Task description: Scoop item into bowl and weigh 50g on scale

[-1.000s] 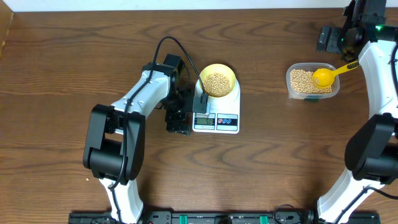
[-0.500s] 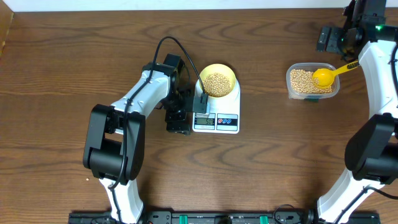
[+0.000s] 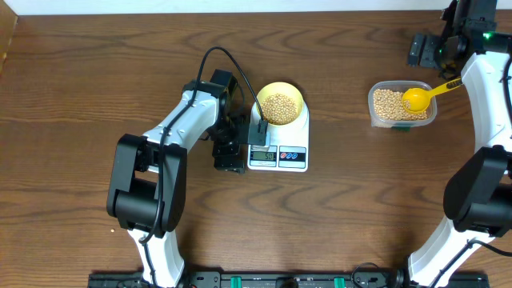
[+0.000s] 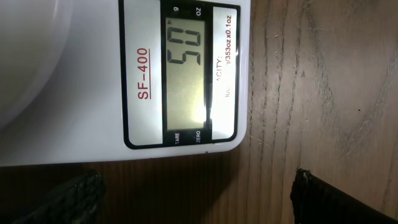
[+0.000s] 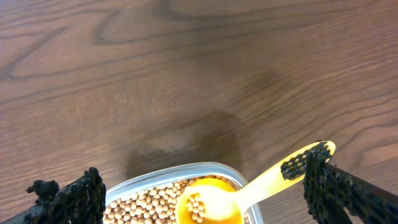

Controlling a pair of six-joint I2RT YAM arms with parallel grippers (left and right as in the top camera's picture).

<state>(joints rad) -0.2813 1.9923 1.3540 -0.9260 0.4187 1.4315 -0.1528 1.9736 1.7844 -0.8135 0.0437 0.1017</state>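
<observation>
The white scale (image 3: 298,133) carries the pale-yellow bowl (image 3: 279,86), which holds a heap of the tan item (image 3: 278,107). Close up in the left wrist view, the scale (image 4: 81,93) has its display (image 4: 186,74) reading 50. My left gripper (image 3: 230,158) stands open beside the scale's left edge, near its display corner, its fingertips (image 4: 71,199) wide apart over bare wood. My right gripper (image 3: 422,50) hangs open behind the clear container, holding nothing. A yellow scoop (image 5: 211,202) rests in that container with a few grains in it, its handle end next to my right finger (image 5: 342,193).
The clear plastic container (image 3: 402,123) of beans (image 3: 387,104) sits at the right with the scoop (image 3: 418,98) lying in it, handle pointing right. A black cable (image 3: 228,60) loops from the left arm over the scale's left side. Brown wooden table all around.
</observation>
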